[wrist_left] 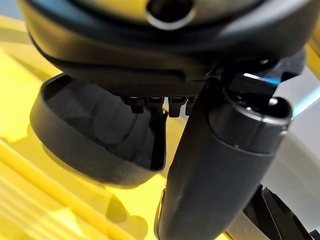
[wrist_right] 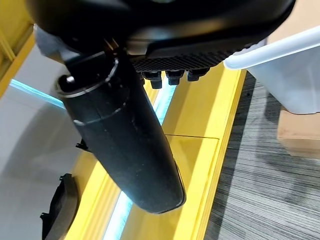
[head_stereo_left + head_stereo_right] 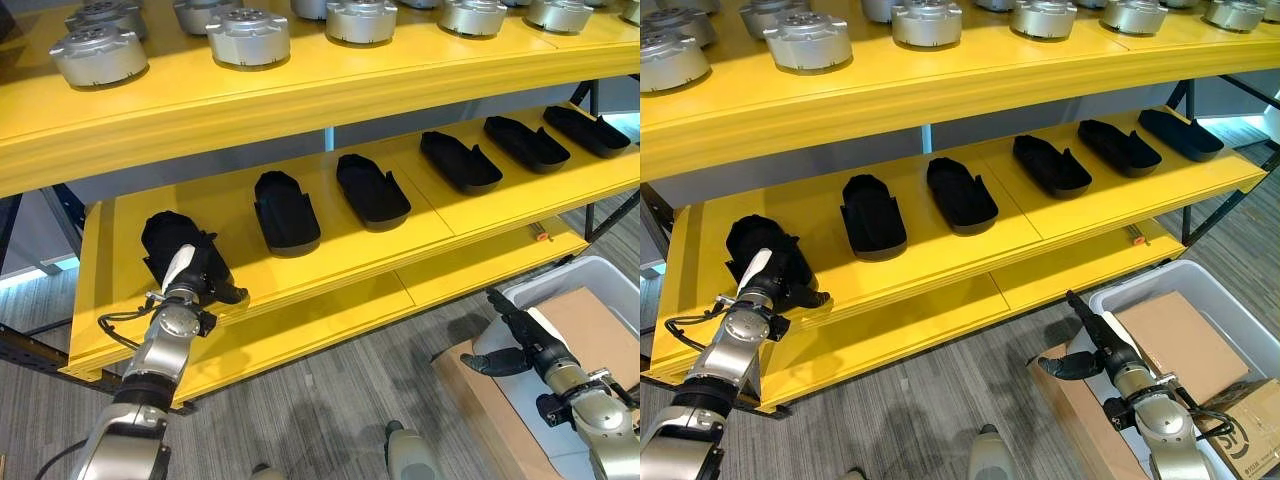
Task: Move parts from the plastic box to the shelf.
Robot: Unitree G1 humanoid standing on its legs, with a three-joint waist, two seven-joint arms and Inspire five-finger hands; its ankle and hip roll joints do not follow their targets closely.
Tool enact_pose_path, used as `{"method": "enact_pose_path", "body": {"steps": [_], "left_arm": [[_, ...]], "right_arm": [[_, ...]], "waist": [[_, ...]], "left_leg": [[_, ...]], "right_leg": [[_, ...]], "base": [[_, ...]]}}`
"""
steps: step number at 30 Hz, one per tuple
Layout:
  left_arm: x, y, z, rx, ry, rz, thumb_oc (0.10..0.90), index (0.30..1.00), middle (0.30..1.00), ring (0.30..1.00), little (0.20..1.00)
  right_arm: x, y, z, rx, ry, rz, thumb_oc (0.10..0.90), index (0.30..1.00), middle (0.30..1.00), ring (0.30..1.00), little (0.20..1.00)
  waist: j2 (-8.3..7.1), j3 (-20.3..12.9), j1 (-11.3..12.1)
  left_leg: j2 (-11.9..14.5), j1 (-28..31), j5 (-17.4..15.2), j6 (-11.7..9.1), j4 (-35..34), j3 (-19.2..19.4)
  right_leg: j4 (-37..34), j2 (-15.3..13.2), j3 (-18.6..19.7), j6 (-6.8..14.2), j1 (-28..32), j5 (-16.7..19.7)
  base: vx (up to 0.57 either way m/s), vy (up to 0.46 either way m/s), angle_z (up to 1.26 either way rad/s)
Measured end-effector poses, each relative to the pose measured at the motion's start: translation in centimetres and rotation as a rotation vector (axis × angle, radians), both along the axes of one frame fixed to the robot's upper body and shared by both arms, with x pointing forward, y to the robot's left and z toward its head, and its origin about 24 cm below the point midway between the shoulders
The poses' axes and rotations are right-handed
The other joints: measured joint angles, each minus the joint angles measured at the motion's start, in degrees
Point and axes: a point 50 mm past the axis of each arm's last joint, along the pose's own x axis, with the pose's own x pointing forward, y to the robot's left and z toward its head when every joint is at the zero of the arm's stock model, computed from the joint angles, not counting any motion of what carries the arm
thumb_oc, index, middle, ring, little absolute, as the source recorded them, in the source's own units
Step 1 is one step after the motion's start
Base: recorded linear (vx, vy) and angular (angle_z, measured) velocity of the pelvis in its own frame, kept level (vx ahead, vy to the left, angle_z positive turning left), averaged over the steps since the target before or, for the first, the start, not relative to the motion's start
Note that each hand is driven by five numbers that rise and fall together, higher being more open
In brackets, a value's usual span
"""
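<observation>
The shelf before me has smooth, glossy yellow boards, and the black parts on it look like matt moulded plastic (the one at my left hand included). The round housings above are dull silver cast metal. The plastic box is smooth pale grey, holding matt brown cardboard.

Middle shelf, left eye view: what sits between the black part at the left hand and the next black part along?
Nothing; bare yellow middle shelf separates the black part at the left hand from the next black part.
</observation>
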Motion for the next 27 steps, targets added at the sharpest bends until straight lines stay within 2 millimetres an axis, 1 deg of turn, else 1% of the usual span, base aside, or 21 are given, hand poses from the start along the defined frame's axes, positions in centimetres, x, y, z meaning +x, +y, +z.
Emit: {"method": "enact_pose_path", "body": {"steps": [8, 14, 21, 22, 27], "left_arm": [[-0.3, 1.7, -0.5, -0.121, 0.049, 0.046, 0.9, 1.0, 1.0, 1.0, 1.0], [-0.5, 3.0, -0.6, -0.103, 0.094, 0.076, 0.9, 1.0, 1.0, 1.0, 1.0], [-0.7, 3.1, -0.9, -0.096, 0.114, 0.083, 0.9, 1.0, 1.0, 1.0, 1.0], [-0.7, 3.2, -0.9, -0.093, 0.116, 0.082, 0.9, 1.0, 1.0, 1.0, 1.0], [-0.5, 3.1, -0.6, -0.042, 0.125, 0.066, 0.9, 1.0, 1.0, 1.0, 1.0]], "right_arm": [[0.1, 1.0, -0.7, 0.012, 0.031, 0.043, 0.9, 1.0, 1.0, 1.0, 1.0], [0.1, 1.3, -0.9, 0.016, 0.04, 0.058, 0.9, 1.0, 1.0, 1.0, 1.0], [0.1, 1.4, -0.9, 0.017, 0.043, 0.062, 0.9, 1.0, 1.0, 1.0, 1.0], [0.1, 1.4, -0.9, 0.018, 0.045, 0.065, 0.9, 1.0, 1.0, 1.0, 1.0], [0.1, 1.4, -1.0, 0.02, 0.05, 0.075, 0.9, 1.0, 1.0, 1.0, 1.0]], "waist": [[0.01, 0.0, -0.93], [0.02, 0.01, -0.9], [0.0, 0.05, -0.8], [0.0, 0.07, -0.46], [-0.02, 0.42, -0.52]], "left_leg": [[-0.1, 0.17, 0.18, -0.36, -0.02, 0.17], [-0.1, 0.25, 0.16, -0.31, -0.14, 0.13], [-0.19, 0.34, 0.28, -0.5, -0.53, 0.18], [-0.21, 0.35, 0.28, -0.51, -0.59, 0.17], [-0.22, 0.41, 0.29, -0.52, -0.72, 0.22]], "right_leg": [[-0.17, 0.23, 0.06, 0.33, 0.06, 0.17], [-0.22, 0.07, 0.03, 0.01, 0.2, 0.0], [-0.46, 0.22, -0.03, 0.12, 0.2, 0.02], [-0.49, 0.27, -0.05, 0.18, 0.23, 0.03], [-0.65, 0.28, -0.07, 0.41, 0.28, 0.14]], "base": [[0.0, 0.0, 0.0], [0.0, 0.0, 0.0], [0.0, 0.0, 0.0], [0.0, 0.0, 0.0], [0.0, 0.0, 0.0]]}}
